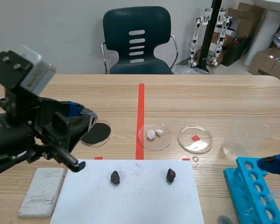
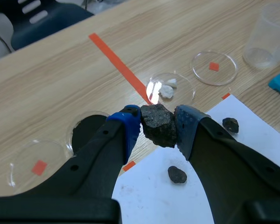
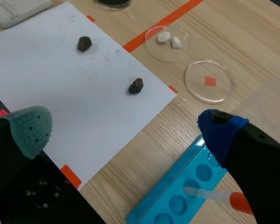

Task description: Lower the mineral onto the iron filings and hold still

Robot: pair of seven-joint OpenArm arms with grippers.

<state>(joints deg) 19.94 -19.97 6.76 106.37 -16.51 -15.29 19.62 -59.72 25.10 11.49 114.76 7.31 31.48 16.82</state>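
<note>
- The left hand [image 2: 157, 125] is clamped on the mineral [image 2: 157, 120], a dark, rough lump pressed between its blue pad and its grey-green pad.
- The dish of iron filings [image 1: 96, 133] sits on the counter [image 1: 214, 100], left of the orange-red tape line. In the left wrist view it shows just beside the blue-padded finger, partly hidden by it.
- The mineral is held off the filings rather than resting on them — how high, I cannot tell.
- The right hand [image 3: 126, 130] is spread wide and grips nothing. It hovers near the blue tube rack [image 3: 177, 198], where a pipette [image 3: 214, 197] with an orange end lies.
- A white paper sheet [image 1: 135, 198] lies at the near edge of the counter with two dark stones on it, well apart [image 1: 115, 177] [image 1: 171, 175].
- Beyond the sheet stand a clear dish with white chips [image 1: 154, 136], a clear dish with a red square [image 1: 195, 139] and a clear beaker [image 1: 245, 135].
- A white block [image 1: 42, 190] — smudged grey — lies left of the sheet.
</note>
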